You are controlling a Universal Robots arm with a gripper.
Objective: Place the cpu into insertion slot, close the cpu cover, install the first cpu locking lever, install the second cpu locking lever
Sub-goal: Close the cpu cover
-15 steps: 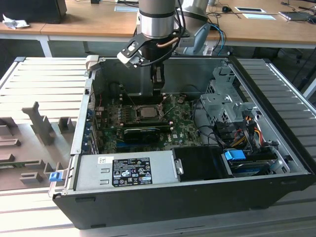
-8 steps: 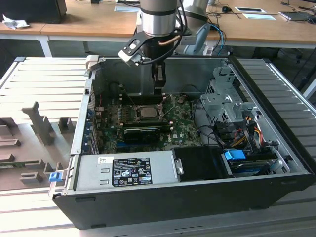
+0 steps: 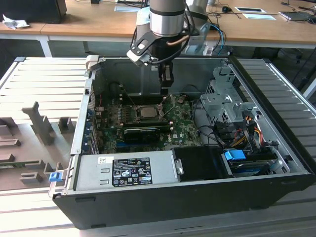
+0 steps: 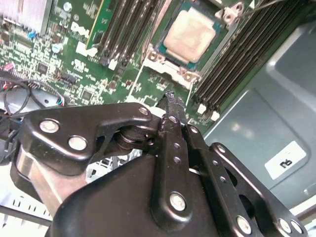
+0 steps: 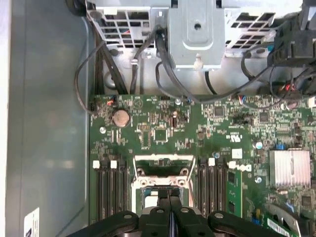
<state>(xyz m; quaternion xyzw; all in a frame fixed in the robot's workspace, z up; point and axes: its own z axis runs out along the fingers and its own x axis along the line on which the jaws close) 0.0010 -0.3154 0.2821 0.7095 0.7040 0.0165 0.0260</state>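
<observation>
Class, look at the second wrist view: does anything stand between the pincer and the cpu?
Nothing visible does. The pincer hangs close beside the cpu. Between them lie just bare green board and the low metal edge around the chip, with no cable or card across the gap.

**One wide camera, two close ones**

The exterior view looks down from high on the near side into the open computer case (image 3: 148,207), facing the arm (image 3: 168,19) at the far wall. Both wrist views sit close over the motherboard (image 5: 163,133), looking past the gripper (image 4: 170,96); both take in the memory slots (image 5: 106,190).
</observation>
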